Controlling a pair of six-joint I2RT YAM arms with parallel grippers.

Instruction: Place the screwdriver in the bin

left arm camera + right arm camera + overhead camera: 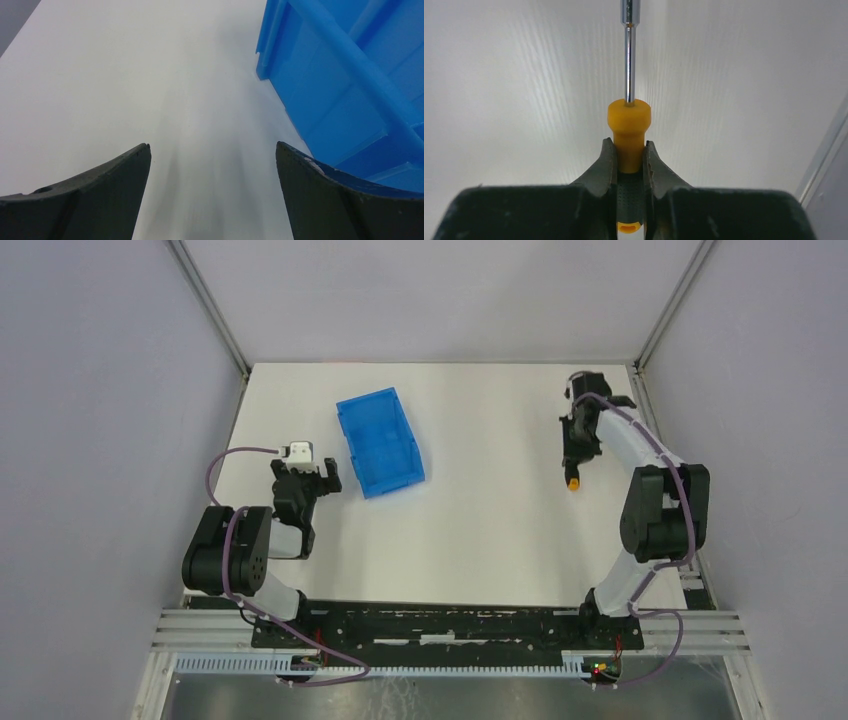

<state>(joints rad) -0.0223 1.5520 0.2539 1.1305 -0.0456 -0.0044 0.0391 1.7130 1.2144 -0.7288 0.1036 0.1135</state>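
Observation:
The blue bin (380,442) sits on the white table, left of centre; its wall fills the right of the left wrist view (350,85). My left gripper (308,468) is open and empty just left of the bin, its fingers (100,195) wide apart over bare table. My right gripper (578,452) is at the far right of the table, shut on the screwdriver (629,135). The jaws clamp the orange-and-black handle, and the grey shaft (629,55) points away from the camera. In the top view only the orange handle end (573,482) shows below the gripper.
The white table (480,530) is bounded by grey walls with metal frame posts at the back corners. The right wall's edge (824,165) is close to my right gripper. The arm bases sit on a black rail at the near edge.

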